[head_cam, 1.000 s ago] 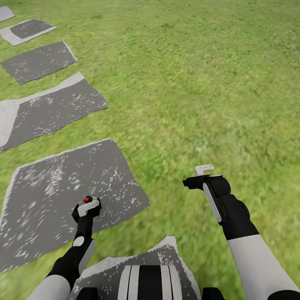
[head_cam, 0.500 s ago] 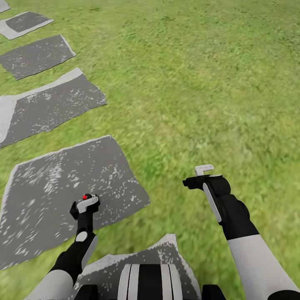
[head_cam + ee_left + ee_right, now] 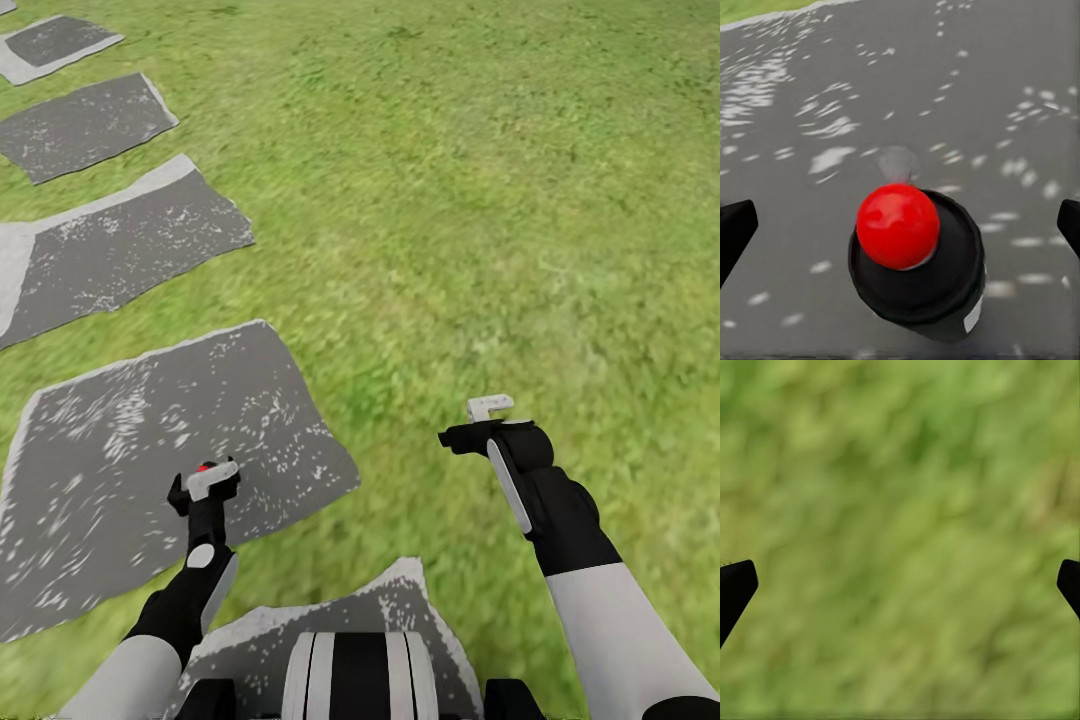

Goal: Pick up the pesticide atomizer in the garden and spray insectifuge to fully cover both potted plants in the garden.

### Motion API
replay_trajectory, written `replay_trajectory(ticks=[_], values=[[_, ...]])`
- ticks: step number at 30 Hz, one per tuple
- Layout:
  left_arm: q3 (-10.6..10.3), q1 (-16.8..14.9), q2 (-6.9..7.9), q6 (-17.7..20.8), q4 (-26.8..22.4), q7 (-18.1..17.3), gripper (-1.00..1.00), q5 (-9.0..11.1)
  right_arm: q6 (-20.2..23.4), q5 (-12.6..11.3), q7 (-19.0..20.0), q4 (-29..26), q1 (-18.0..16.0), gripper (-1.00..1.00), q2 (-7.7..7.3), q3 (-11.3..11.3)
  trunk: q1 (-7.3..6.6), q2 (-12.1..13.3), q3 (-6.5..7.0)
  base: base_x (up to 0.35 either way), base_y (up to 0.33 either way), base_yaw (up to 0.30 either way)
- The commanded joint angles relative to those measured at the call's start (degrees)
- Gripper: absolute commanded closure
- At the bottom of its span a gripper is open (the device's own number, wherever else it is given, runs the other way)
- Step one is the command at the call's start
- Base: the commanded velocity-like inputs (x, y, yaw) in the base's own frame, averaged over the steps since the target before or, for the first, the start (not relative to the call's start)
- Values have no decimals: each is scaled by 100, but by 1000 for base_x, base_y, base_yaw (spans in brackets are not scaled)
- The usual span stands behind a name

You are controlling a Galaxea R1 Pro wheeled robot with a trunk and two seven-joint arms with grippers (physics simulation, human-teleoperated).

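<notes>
Mostly lawn (image 3: 480, 200) ahead, green grass across the head view. Grey stone paving slabs (image 3: 170, 440) run in a line down my left side, pale speckles on them. My trunk (image 3: 358, 675) sits at the bottom edge, partly over the nearest slab. Right arm reaches out over grass; right tool (image 3: 480, 420) carries nothing, fingertips far apart at the edges of its wrist view, blurred grass between them. Left tool (image 3: 205, 485) hangs over the big slab, open above the pesticide atomizer (image 3: 916, 262): dark body, white label edge, red tip (image 3: 898, 225) toward the wrist camera, paving behind it.
</notes>
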Motion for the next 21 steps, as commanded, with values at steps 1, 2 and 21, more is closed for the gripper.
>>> replay_trajectory(ticks=[1, 2, 21], values=[[-2, -29, -6, 49, 11, 1, -100, -5, 2, -2, 0, 0, -1, -100, 0, 0, 2, -2, -23, 0, 0, 0], [-5, -49, -9, 74, 17, 1, -100, -8, 2, 0, 0, 0, 0, -100, 0, 0, 5, -3, -45, 0, 0, 0], [-1, -121, -45, 63, 173, -54, -100, 15, 3, -1, 0, 0, 0, -100, 0, 0, 23, -12, -200, 0, 0, 0]])
